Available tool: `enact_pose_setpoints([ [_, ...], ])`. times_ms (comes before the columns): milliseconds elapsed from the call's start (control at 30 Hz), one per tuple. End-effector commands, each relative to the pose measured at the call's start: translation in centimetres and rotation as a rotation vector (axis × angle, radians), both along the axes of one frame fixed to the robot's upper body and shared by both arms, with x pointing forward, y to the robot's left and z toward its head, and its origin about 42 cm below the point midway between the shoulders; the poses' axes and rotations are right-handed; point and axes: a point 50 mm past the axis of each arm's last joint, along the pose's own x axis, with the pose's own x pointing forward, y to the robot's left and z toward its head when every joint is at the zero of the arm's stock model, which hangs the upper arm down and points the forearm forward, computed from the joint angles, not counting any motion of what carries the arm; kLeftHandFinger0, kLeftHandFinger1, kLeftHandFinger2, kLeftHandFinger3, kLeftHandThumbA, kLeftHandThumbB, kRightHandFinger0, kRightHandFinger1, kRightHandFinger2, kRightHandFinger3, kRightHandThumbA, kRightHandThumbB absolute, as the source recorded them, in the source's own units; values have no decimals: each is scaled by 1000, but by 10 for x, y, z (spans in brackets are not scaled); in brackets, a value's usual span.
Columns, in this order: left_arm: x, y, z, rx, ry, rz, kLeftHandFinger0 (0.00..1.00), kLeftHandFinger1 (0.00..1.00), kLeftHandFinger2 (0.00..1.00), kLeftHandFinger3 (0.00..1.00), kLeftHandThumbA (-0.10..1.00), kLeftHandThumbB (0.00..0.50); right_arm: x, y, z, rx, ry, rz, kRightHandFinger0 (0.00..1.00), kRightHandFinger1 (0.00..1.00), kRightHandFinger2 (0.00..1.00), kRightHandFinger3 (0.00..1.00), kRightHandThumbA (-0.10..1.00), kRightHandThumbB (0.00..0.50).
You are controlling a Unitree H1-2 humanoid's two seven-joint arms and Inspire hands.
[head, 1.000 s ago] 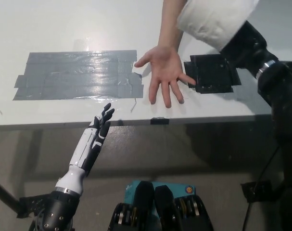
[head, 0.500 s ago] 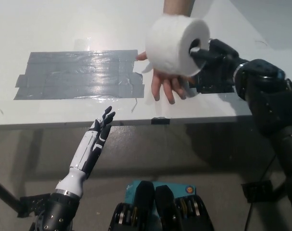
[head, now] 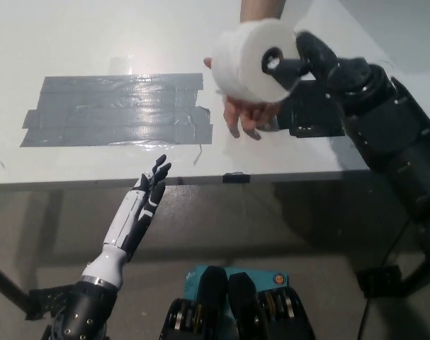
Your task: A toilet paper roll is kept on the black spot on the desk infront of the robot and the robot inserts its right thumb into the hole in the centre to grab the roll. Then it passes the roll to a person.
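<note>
Right hand (head: 315, 62) clamped on toilet paper roll (head: 251, 59), over person's upturned palm (head: 244, 113), left hand (head: 145, 195) spread, idle

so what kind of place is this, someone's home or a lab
Probably a lab or test bench, not a home: a plain white desk with a grey tape patch and a black spot marked on it, and a person's hand waiting under the toilet paper roll.

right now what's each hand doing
Left hand: open, held up in front of the desk edge.
Right hand: shut on the roll, above a person's palm.
</note>
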Motion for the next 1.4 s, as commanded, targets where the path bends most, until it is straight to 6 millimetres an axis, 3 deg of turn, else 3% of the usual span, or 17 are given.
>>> enact_pose_setpoints([
  [0,8,-1,23,8,-70,-22,1000,1000,1000,1000,978,128,4,29,58,-128,-224,89,413,819,1000,853,-100,209],
  [33,8,-1,23,8,-70,-23,1000,1000,1000,1000,976,128,4,30,58,-141,-221,93,466,831,969,822,-100,207],
  [67,8,-1,23,6,-69,-24,1000,1000,1000,1000,972,134,4,31,60,-184,-199,107,751,1000,1000,1000,18,265],
  [100,10,-1,25,7,-71,-27,1000,1000,1000,1000,967,129,4,29,65,-203,-125,154,1000,1000,1000,1000,275,327],
  [200,11,-1,27,12,-68,-31,1000,1000,1000,1000,964,128,5,19,71,-258,-19,238,1000,1000,1000,1000,492,493],
  [233,11,-1,27,13,-69,-33,1000,1000,1000,1000,963,126,5,16,74,-289,-13,240,1000,1000,1000,1000,589,500],
  [333,10,-1,27,12,-63,-35,1000,1000,1000,1000,956,129,5,7,80,-322,5,246,1000,1000,1000,1000,638,500],
  [567,13,-1,30,24,-68,-34,1000,1000,1000,1000,935,125,4,-13,91,-347,33,257,1000,1000,1000,1000,602,500],
  [767,13,-3,31,18,-62,-42,1000,1000,1000,1000,925,132,2,-25,90,-362,32,240,1000,1000,1000,1000,656,500],
  [900,14,-3,33,20,-66,-40,1000,1000,1000,1000,922,131,-5,-37,121,-285,-48,226,1000,1000,1000,1000,618,500],
  [933,16,-3,34,25,-67,-37,1000,1000,1000,1000,924,132,-10,-42,135,-247,-80,220,1000,1000,1000,1000,609,500],
  [1000,17,-3,36,20,-75,-38,1000,1000,1000,1000,918,122,-26,-49,156,-155,-182,235,1000,1000,1000,1000,496,436],
  [1067,20,-3,37,17,-80,-38,1000,1000,1000,1000,915,121,-46,-56,180,-207,-276,239,1000,1000,1000,1000,680,470],
  [1133,24,-3,41,17,-91,-36,1000,1000,1000,1000,916,124,-68,-64,197,-182,-356,272,1000,1000,1000,1000,698,450],
  [1167,27,-4,44,18,-101,-34,1000,1000,1000,1000,921,125,-96,-69,206,-135,-431,315,1000,1000,1000,1000,712,435],
  [1267,30,-4,47,12,-105,-30,1000,1000,1000,1000,935,129,-137,-71,204,-148,-541,358,1000,1000,1000,1000,803,450],
  [1367,28,-4,44,8,-104,-24,1000,1000,1000,1000,944,132,-174,-75,169,-84,-583,418,1000,1000,1000,1000,819,442],
])
